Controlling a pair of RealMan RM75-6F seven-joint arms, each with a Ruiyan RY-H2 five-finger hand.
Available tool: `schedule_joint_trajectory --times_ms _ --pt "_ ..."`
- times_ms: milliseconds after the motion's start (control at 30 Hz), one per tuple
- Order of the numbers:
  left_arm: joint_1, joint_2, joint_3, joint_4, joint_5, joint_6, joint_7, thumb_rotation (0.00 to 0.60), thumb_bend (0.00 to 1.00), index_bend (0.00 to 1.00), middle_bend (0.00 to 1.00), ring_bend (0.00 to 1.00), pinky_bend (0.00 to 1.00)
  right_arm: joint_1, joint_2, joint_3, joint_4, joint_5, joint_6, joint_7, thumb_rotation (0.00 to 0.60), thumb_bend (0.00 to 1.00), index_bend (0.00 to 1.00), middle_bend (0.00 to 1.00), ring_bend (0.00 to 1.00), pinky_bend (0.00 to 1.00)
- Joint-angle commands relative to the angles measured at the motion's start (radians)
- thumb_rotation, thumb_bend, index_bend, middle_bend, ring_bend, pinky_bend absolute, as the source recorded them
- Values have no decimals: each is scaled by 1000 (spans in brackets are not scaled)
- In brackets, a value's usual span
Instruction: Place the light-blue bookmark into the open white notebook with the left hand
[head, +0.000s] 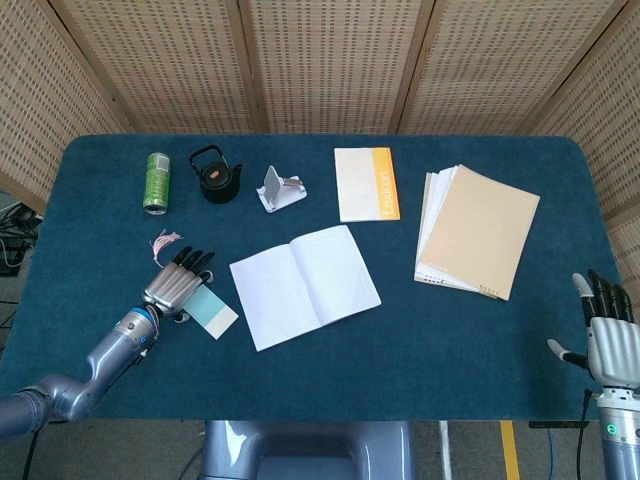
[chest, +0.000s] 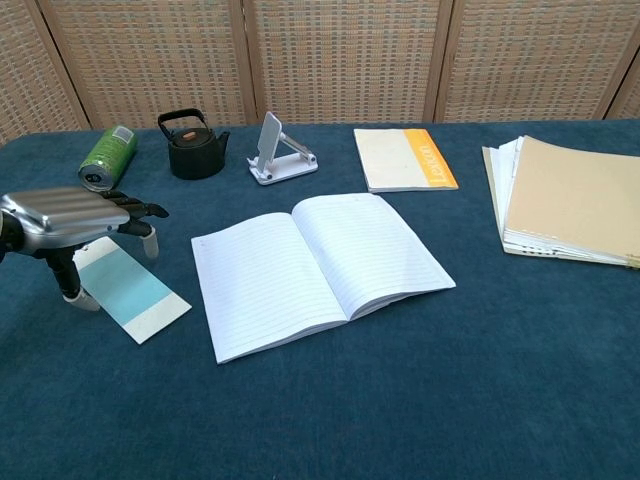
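The light-blue bookmark (head: 210, 310) (chest: 130, 293) lies flat on the cloth left of the open white notebook (head: 304, 286) (chest: 318, 268). Its pink tassel (head: 163, 241) trails off to the upper left. My left hand (head: 178, 285) (chest: 72, 222) hovers palm-down over the bookmark's left end, fingers spread, the thumb reaching down beside the card's near edge. I see nothing held in it. My right hand (head: 606, 338) stays at the table's right front corner, fingers straight and apart, holding nothing.
A green can (head: 157, 182), a black teapot (head: 218, 176) and a white phone stand (head: 280, 190) line the back left. A cream notebook with an orange spine (head: 366, 184) and a stack of tan folders (head: 477, 229) lie at the back right.
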Motion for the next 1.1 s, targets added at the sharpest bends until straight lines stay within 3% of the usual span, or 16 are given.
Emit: schedule_joint_trajectory --times_ms 33,700,1100 --pt "-3 -5 4 6 -2 -3 -3 600 100 289 0 0 0 0 -1 1 2 2 -2 1 600 81 0 0 0 0" --pt "-18 -30 21 44 0 -8 -16 600 101 271 0 0 0 0 -11 4 13 7 -5 2 600 81 0 0 0 0" --pt "-20 -21 30 31 -4 -5 -6 600 127 452 0 0 0 0 -13 4 12 4 0 1 600 81 0 0 0 0"
